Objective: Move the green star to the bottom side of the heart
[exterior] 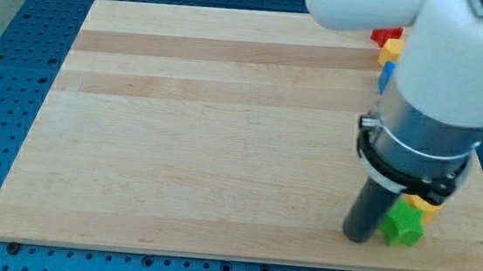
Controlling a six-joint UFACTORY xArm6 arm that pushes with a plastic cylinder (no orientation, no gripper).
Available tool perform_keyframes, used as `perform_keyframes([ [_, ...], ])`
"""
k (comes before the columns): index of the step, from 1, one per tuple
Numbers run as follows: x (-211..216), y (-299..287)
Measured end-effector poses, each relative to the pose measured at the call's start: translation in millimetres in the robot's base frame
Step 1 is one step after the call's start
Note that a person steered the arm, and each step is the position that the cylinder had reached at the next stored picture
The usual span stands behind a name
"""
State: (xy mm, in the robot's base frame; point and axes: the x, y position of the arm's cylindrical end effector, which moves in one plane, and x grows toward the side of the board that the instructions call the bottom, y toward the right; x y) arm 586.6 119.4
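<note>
The green star (403, 227) lies near the board's bottom right corner. My tip (356, 237) rests on the board touching the star's left side. Just above the star, a sliver of the yellow heart (425, 204) shows; the arm's body covers most of it. The star sits right below the heart, touching or nearly touching it.
At the view's top right, parts of a red block (387, 33), a yellow block (393, 50) and a blue block (385, 73) show beside the arm. Other blocks of the right-hand column are hidden behind the arm. The board's bottom edge (231, 257) is close below the star.
</note>
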Motion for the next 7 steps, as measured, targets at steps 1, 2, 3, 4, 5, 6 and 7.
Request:
perform_keyframes([
  [1, -15, 14],
  [2, -13, 38],
  [3, 0, 40],
  [4, 7, 46],
  [5, 8, 57],
  [6, 8, 59],
  [7, 8, 62],
])
